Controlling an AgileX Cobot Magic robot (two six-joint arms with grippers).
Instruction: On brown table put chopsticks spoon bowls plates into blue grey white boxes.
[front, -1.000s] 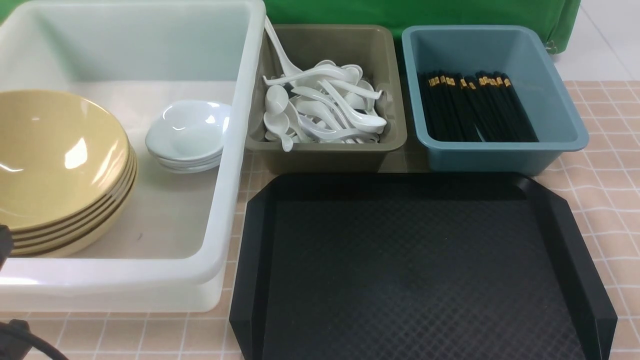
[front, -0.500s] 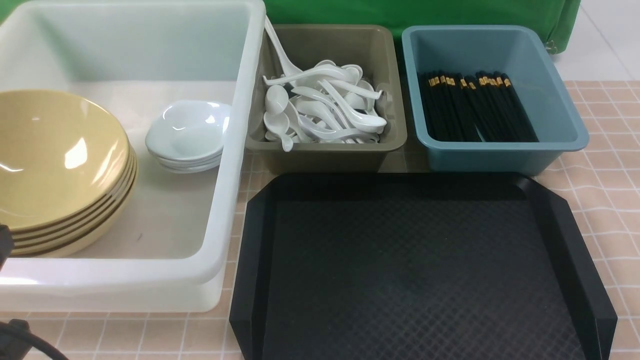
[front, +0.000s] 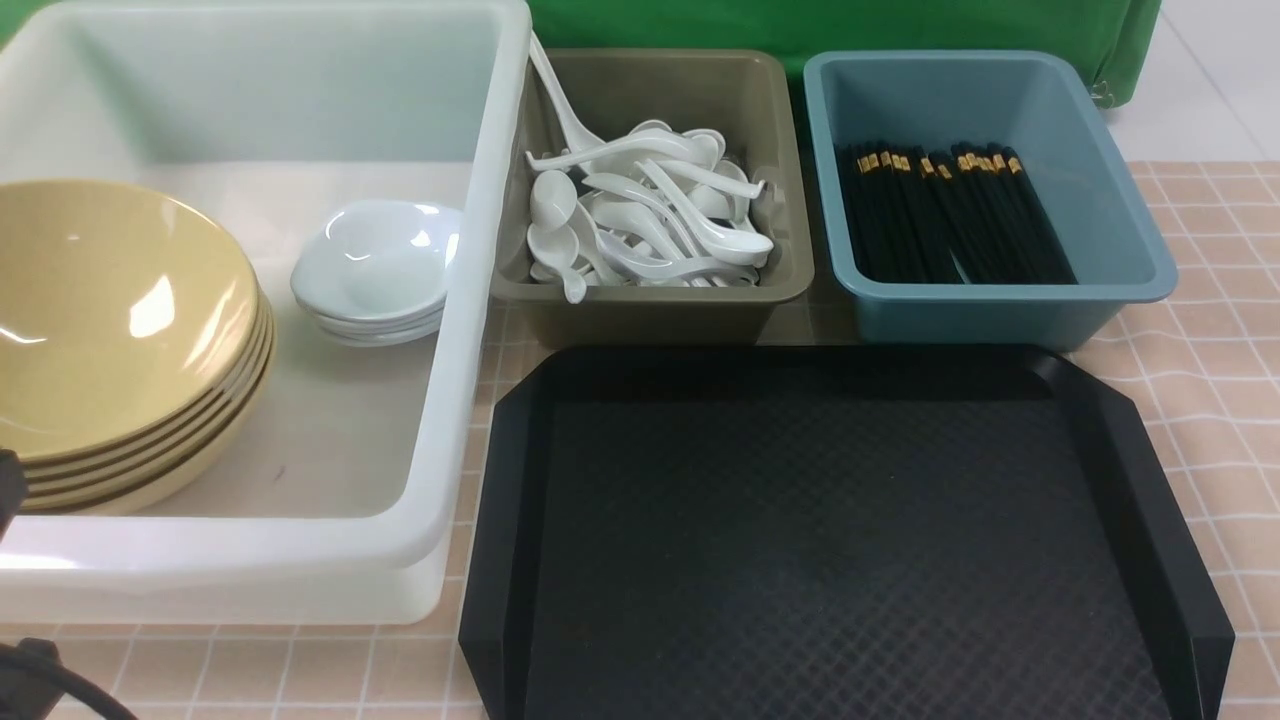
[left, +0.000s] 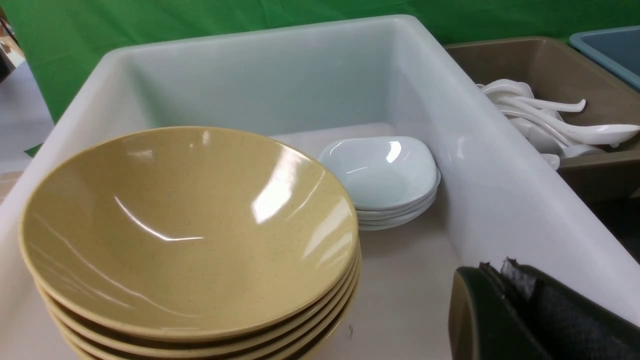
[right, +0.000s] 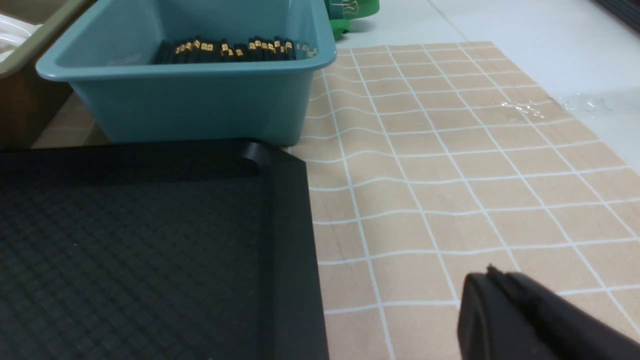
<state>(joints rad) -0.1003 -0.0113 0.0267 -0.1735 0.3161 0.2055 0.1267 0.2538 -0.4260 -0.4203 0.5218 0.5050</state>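
Chopsticks (front: 955, 215) lie bundled in the blue box (front: 1120, 240) at the upper right of the front view; white spoons (front: 650, 215) are heaped in the grey box (front: 650, 310) at upper centre. The white box (front: 300, 560) fills the left half and holds a stack of yellow bowls (front: 120, 330) at its near left, with a small stack of white plates (front: 375, 270) just beside them. The black tray (front: 840, 540) at lower centre carries nothing.

Nothing has shifted over the last second: every item sits where it did, and both arms have kept almost still. The left gripper (left: 505, 300) shows at the lower right of its wrist view, jaws pressed together and empty, above the white box's near corner. The right gripper (right: 500, 310), likewise closed on nothing, hangs over the checked tablecloth (right: 450, 165) beside the tray.
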